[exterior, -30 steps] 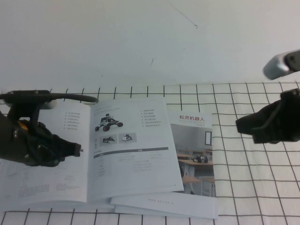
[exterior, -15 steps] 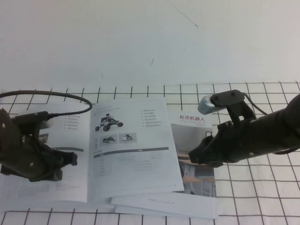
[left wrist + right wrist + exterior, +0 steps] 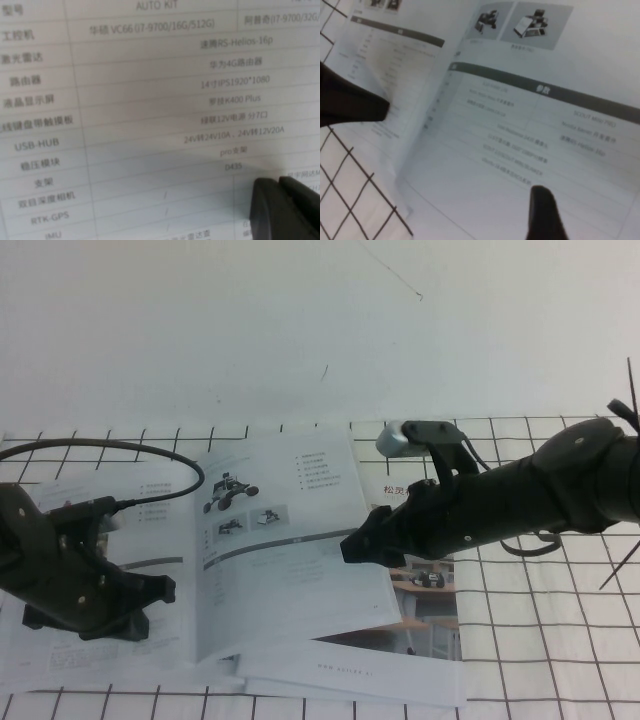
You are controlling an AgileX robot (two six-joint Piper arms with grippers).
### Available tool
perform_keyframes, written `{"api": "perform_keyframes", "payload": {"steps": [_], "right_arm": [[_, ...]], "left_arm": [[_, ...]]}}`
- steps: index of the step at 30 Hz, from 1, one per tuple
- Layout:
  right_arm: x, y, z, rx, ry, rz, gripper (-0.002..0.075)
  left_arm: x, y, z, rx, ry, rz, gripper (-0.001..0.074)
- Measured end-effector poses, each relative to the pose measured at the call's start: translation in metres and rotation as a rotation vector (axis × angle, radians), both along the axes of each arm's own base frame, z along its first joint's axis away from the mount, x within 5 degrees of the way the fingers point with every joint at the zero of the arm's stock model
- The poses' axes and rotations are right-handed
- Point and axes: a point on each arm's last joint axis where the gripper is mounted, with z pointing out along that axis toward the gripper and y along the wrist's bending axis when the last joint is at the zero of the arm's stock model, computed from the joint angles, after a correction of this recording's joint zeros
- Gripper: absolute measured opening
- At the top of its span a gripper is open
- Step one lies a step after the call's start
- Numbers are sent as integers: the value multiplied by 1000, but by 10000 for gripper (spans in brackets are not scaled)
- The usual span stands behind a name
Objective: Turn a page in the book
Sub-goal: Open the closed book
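Slippage is the risk: left gripper, jaws together, pins the book near the table's near-left corner; farther right, right gripper, jaws apart, seemingly meets the lifted page, which could drop back.

2 booklets: open book, closed booklet with classroom cover. 1 lifted page. 2 grippers: left gripper, right gripper. 1 checked cloth.
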Motion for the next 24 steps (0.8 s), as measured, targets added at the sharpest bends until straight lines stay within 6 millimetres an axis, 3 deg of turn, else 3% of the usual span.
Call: {"api": "perform_keyframes", "payload": {"steps": [8,24], "right_arm": [[7,2,-20,-19,21,-19,398],[14,-6,-22,-44,-21,-42,400]], "left_arm": [[1,-1,0,-9,-6,-3,-2],[1,-1,0,-11,-8,-5,-2]]}}
